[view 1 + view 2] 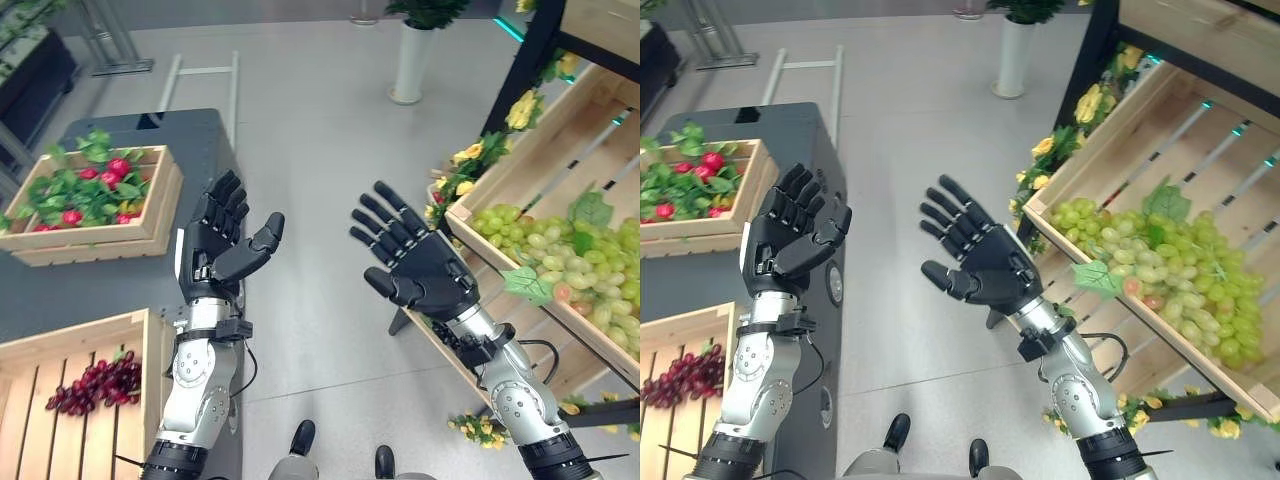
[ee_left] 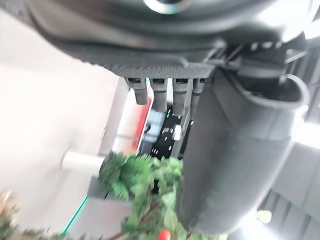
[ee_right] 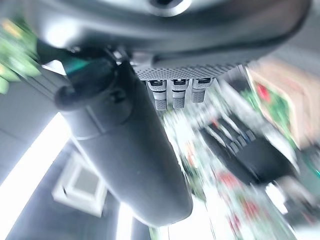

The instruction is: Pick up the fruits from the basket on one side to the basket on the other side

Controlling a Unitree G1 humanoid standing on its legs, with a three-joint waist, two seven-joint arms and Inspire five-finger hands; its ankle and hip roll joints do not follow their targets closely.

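Note:
A slanted wooden crate [image 1: 500,180] on my right holds a heap of green grapes [image 1: 560,265]. At the lower left, a bunch of dark red grapes [image 1: 95,385] lies in another wooden crate [image 1: 150,345]. Both hands are raised over the floor between the crates, palms turned toward each other. My left hand [image 1: 215,245] is open with straight fingers and holds nothing. A little to its right, my right hand [image 1: 425,265] is also open and empty. The left wrist view shows its thumb [image 2: 235,160] and straight fingers [image 2: 162,92]; the right wrist view shows its thumb [image 3: 130,150].
A third crate [image 1: 150,230] with red fruits and green leaves sits on a dark table [image 1: 180,130] at the left. Yellow flowers [image 1: 465,170] edge the right shelf. A tall white vase [image 1: 412,60] with a plant stands at the back on the grey floor.

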